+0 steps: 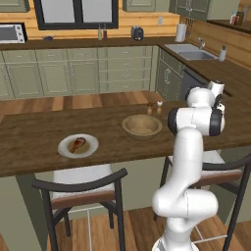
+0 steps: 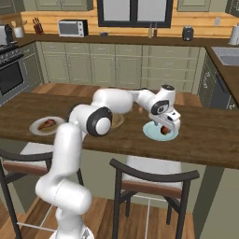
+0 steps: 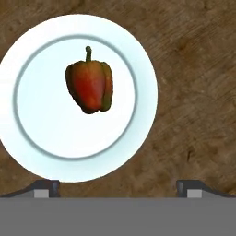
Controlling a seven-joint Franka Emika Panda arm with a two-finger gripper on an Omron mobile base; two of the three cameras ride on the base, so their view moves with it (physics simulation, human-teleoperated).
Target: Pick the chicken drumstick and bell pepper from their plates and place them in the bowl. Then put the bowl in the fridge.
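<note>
Red bell pepper (image 3: 90, 86) lies on its plate (image 3: 124, 152) beyond the wide-apart, empty jaws

Arm reaches forward, tool (image 3: 118, 186) pointing down, its fingers spread wide.

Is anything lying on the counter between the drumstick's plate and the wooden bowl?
No. In the left base view, bare dark wood counter runs from the white plate holding the drumstick to the bowl.

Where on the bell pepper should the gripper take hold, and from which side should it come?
Grip the bell pepper across its rounded body, not the thin stem, coming from straight above: it lies flat on the pale plate, and the open gripper already looks down on it.
</note>
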